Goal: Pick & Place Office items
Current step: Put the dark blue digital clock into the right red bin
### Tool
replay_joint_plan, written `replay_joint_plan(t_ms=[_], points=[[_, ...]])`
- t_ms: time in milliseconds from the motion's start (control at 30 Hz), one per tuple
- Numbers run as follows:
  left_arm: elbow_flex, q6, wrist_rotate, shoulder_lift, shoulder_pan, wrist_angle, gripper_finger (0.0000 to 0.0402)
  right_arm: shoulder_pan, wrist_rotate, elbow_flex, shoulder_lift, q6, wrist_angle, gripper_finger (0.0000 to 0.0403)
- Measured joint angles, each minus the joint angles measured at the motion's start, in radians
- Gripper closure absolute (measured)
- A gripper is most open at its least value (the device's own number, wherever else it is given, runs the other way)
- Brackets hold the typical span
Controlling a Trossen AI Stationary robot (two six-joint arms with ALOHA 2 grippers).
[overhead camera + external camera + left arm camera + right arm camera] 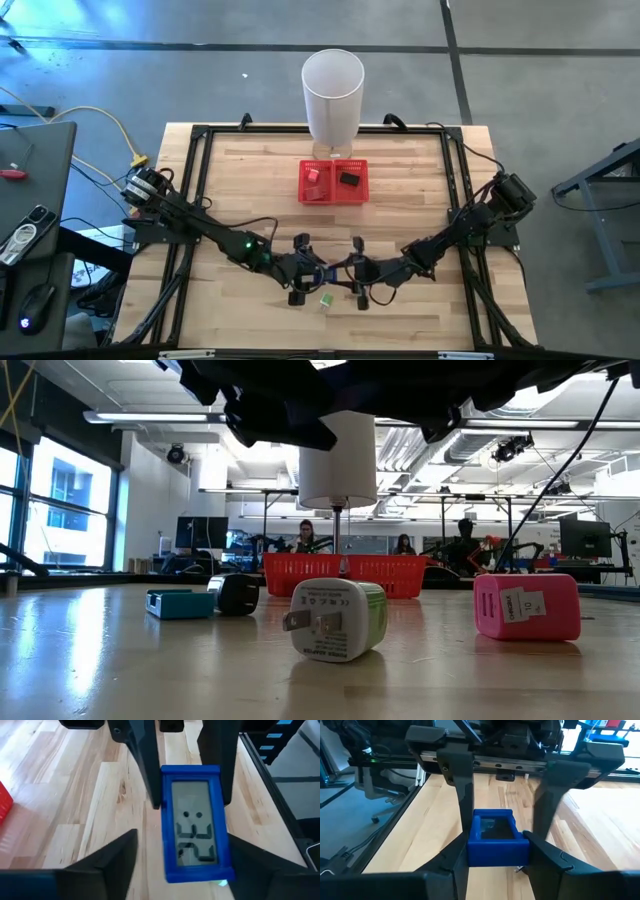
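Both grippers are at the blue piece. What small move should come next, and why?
Probably back the left gripper away from the blue piece: the right gripper already clamps one end, while the left fingers stand apart on either side of its other end.

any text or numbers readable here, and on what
"22": digits on the screen of the blue clock, seen sideways in the left wrist view, with two colon dots beside them.
White label on the pink block: print too small to read.
Face of the green-white plug: fine print, too blurred to read.
Nothing else is legible.
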Motion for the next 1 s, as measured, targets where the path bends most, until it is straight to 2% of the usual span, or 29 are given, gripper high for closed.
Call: replay_joint_plan(t_ms=[167, 267, 433, 733, 1000], points=[[0.000, 0.013, -0.003, 0.000, 0.000, 0.000, 0.0066, 0.001, -0.010, 0.000, 0.000, 0.000, -0.003, 0.0261], [0.000, 0.013, -0.003, 0.000, 0.003, 0.001, 0.0042, 0.001, -0.024, 0.000, 0.000, 0.004, -0.006, 0.0261], [0.000, 0.043, 0.001, 0.000, 0.003, 0.002, 0.0035, 0.004, -0.025, 0.000, 0.000, 0.014, -0.028, 0.0261], [0.000, 0.063, 0.002, 0.000, 0.002, -0.001, 0.0034, 0.005, -0.054, 0.000, 0.000, 0.166, -0.171, 0.0261], [0.000, 0.031, 0.003, 0.000, 0.002, -0.113, 0.0034, 0.041, -0.030, 0.000, -0.024, 0.289, -0.315, 0.0261]])
